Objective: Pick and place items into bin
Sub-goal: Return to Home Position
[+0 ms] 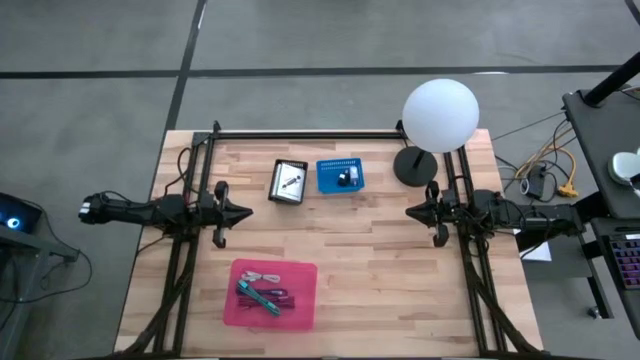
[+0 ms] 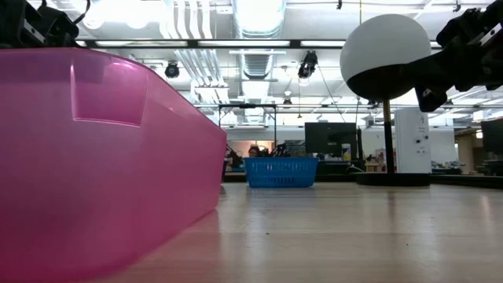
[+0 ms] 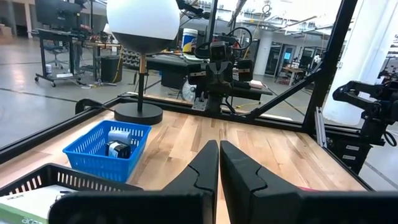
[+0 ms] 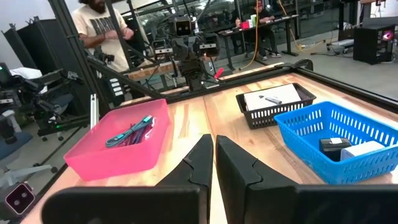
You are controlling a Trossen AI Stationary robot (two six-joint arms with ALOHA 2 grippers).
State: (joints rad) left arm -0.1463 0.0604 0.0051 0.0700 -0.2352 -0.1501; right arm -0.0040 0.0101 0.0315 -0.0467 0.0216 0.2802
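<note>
Items lie in three containers on the bench (image 1: pixel 400 290). We see the pink bin (image 4: pixel 118 155) with the teal pen (image 4: pixel 134 130) and some cables (image 1: pixel 283 297) inside, well apart from the baskets. The black basket (image 4: pixel 273 112) holds a white card (image 4: pixel 270 98); the blue basket (image 4: pixel 311 140) just beside it holds a black adapter (image 4: pixel 336 144). The left gripper (image 1: pixel 246 212) and the right gripper (image 1: pixel 410 212) hover at opposite sides of the bench, both fully closed and holding nothing.

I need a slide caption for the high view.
Left gripper and right gripper face across the table; pink bin, black basket, blue basket hold items.
</note>
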